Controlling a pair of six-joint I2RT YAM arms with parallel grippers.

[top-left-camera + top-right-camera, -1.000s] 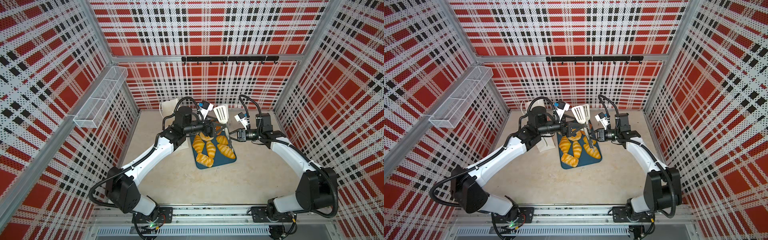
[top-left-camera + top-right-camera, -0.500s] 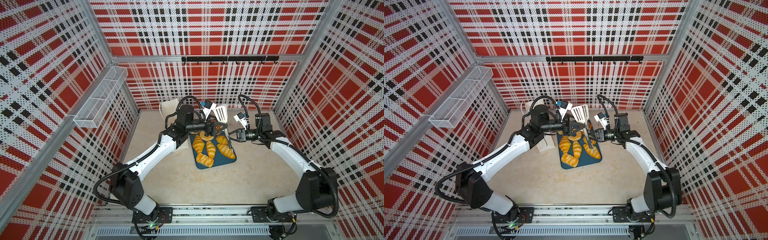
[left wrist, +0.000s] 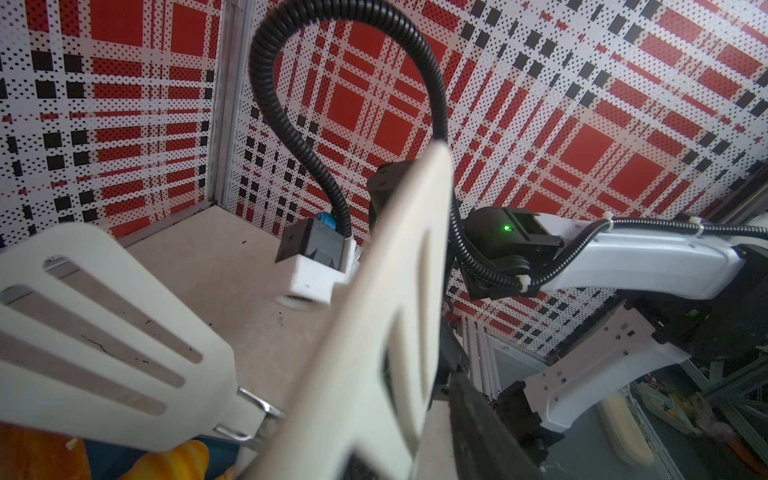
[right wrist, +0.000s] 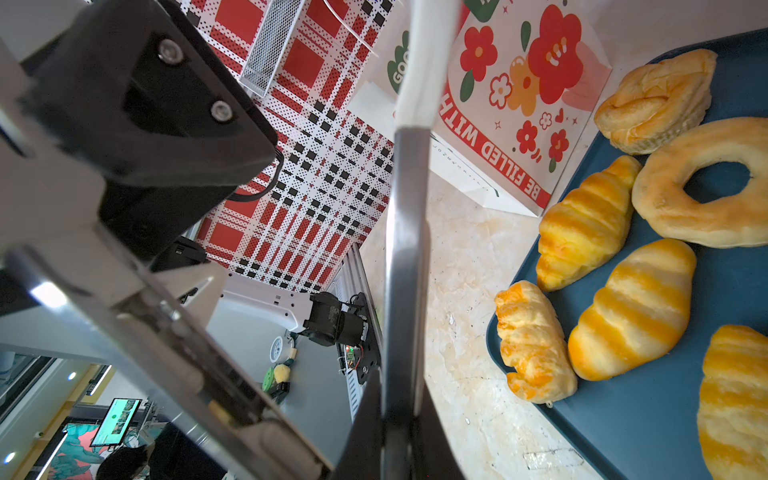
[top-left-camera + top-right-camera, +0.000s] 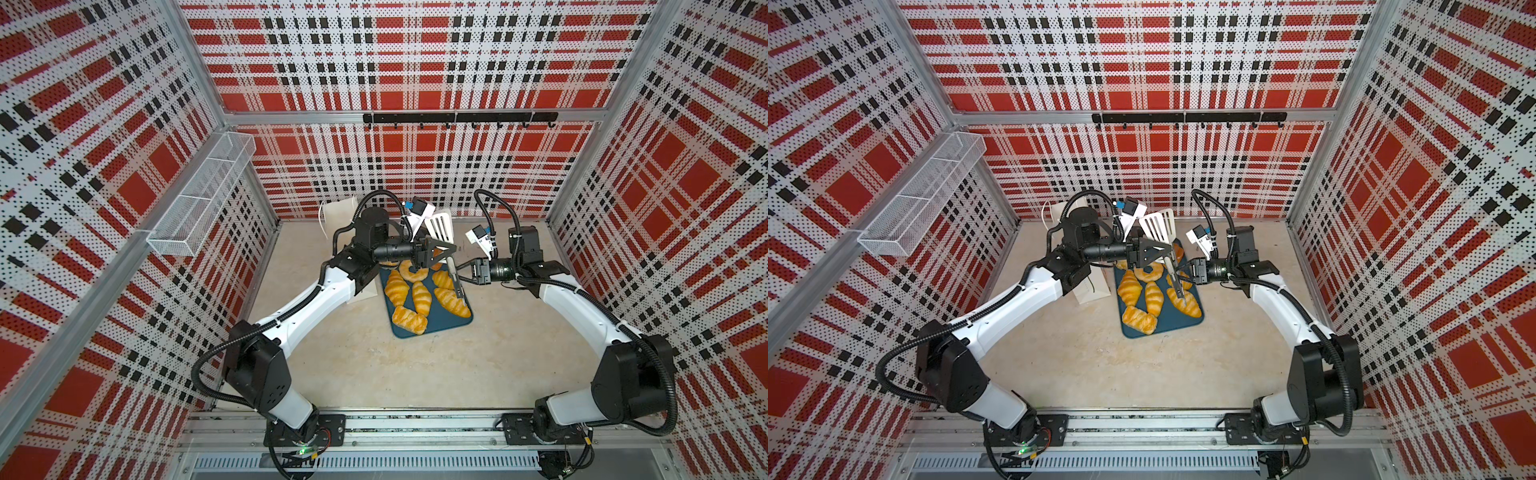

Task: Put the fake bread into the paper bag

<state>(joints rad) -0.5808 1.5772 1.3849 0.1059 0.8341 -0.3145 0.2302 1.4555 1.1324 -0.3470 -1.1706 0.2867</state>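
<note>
The fake bread lies on a blue tray (image 5: 453, 322): several golden croissants (image 5: 397, 286) and a ring doughnut (image 5: 413, 272), also close up as the doughnut (image 4: 706, 183) and a croissant (image 4: 582, 220). The white paper bag (image 5: 1088, 291) with red flowers (image 4: 511, 104) stands at the tray's left, partly behind the left arm. My right gripper (image 5: 459, 276) is shut on the metal handle (image 4: 405, 249) of white slotted tongs (image 5: 440, 226) above the tray. My left gripper (image 5: 446, 251) is open around the tongs; the near blade (image 3: 395, 311) lies between its jaws, with a gap at one finger (image 3: 478, 415).
A wire basket (image 5: 199, 199) hangs on the left wall and a black hook rail (image 5: 457, 118) on the back wall. Plaid walls close in three sides. Bare beige tabletop (image 5: 415, 365) lies in front of the tray.
The left arm has reached further right until its gripper is around the tongs, and its jaws have narrowed. The right arm, tongs and bread have stayed put.
</note>
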